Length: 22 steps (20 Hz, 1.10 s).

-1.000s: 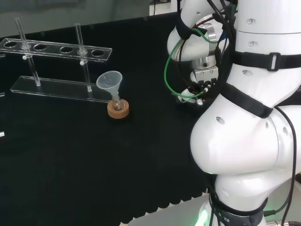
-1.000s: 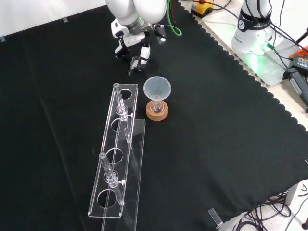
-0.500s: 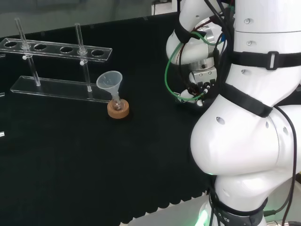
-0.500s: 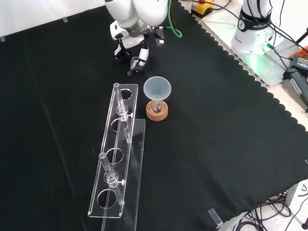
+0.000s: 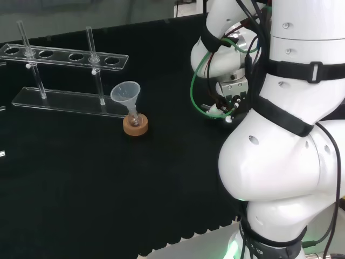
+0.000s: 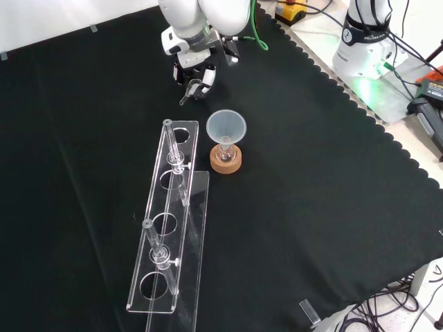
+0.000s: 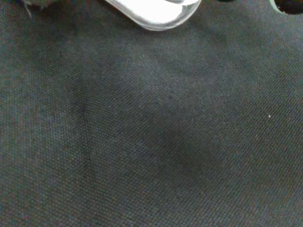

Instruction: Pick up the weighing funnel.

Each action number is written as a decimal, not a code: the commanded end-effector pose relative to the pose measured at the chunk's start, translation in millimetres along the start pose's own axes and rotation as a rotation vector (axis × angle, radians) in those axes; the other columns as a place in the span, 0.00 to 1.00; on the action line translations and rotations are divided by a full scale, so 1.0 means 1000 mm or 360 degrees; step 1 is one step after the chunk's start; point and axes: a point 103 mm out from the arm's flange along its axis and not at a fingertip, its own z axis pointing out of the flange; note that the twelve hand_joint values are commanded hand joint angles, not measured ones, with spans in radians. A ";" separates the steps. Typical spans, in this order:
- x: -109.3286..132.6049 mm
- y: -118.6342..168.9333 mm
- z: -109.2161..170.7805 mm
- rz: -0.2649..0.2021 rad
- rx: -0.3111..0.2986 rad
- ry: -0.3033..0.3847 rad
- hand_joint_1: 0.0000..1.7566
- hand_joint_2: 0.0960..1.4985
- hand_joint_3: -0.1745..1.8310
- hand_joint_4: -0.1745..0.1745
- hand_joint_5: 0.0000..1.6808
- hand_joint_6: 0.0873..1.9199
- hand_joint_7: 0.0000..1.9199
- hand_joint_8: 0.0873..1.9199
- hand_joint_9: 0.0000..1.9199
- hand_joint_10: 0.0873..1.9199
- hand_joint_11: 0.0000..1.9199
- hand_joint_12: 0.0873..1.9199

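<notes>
In the front view the black and white hand (image 6: 201, 71) hangs near the top of the cloth, just beyond the clear rack. Its fingers are curled round a small clear piece, the weighing funnel (image 6: 191, 90), whose short stem points down and to the left, off the cloth. In the head view the hand (image 5: 230, 101) sits low beside the arm's white links, which hide most of it. The wrist view looks down on bare black cloth, with the shiny clear held piece at the top edge.
The big funnel (image 6: 226, 128) stands mouth up in a small flask on a cork ring (image 6: 225, 161), close below the hand in the front view. A long clear rack (image 6: 168, 228) with upright tubes lies to its left. The cloth's scalloped edge (image 6: 360, 104) runs at the right.
The hand has shifted a little to the right in the front view and risen slightly in the head view, with the weighing funnel's stem now tilted. The big funnel and rack have not moved.
</notes>
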 end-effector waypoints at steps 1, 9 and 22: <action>0.000 -0.003 -0.006 -0.0019 -0.0122 0.0030 0.64 0.43 0.34 0.81 0.80 0.21 0.94 0.00 1.00 0.00 0.92 0.21; 0.001 -0.003 -0.004 -0.0040 -0.0167 0.0035 0.67 0.43 0.35 0.39 0.81 0.19 0.96 0.00 1.00 0.00 0.94 0.20; -0.018 -0.004 -0.116 -0.0133 -0.0212 0.0256 0.69 0.39 0.40 0.05 0.82 0.20 0.97 0.00 1.00 0.00 0.92 0.18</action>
